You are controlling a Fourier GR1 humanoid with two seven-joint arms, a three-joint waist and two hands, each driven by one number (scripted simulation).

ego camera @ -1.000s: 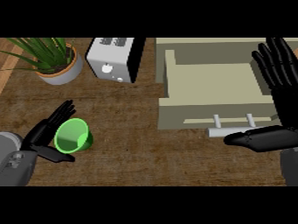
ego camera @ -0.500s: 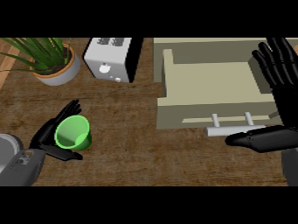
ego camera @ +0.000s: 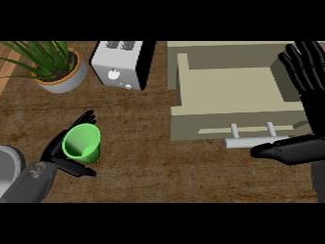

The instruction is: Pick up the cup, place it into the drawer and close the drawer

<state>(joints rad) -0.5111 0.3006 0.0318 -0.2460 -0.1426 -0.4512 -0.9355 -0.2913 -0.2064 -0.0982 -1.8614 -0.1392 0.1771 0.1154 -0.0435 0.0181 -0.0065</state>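
Observation:
A green cup (ego camera: 81,142) sits in my left hand (ego camera: 54,155) at the lower left, fingers behind it and thumb curled under its front. The beige drawer (ego camera: 228,121) stands pulled open at the upper right, its inside bare, with a pale bar handle (ego camera: 253,140) on its front. My right hand (ego camera: 312,97) is open at the right edge, fingers straight and pointing away over the drawer's right side, thumb reaching left beside the handle.
A white toaster (ego camera: 123,64) stands at the back, left of the drawer. A potted plant (ego camera: 52,64) is at the back left. Brown counter top (ego camera: 151,162) lies between the cup and the drawer front.
The left hand with the cup has shifted slightly up and to the right. The right hand has stayed where it was.

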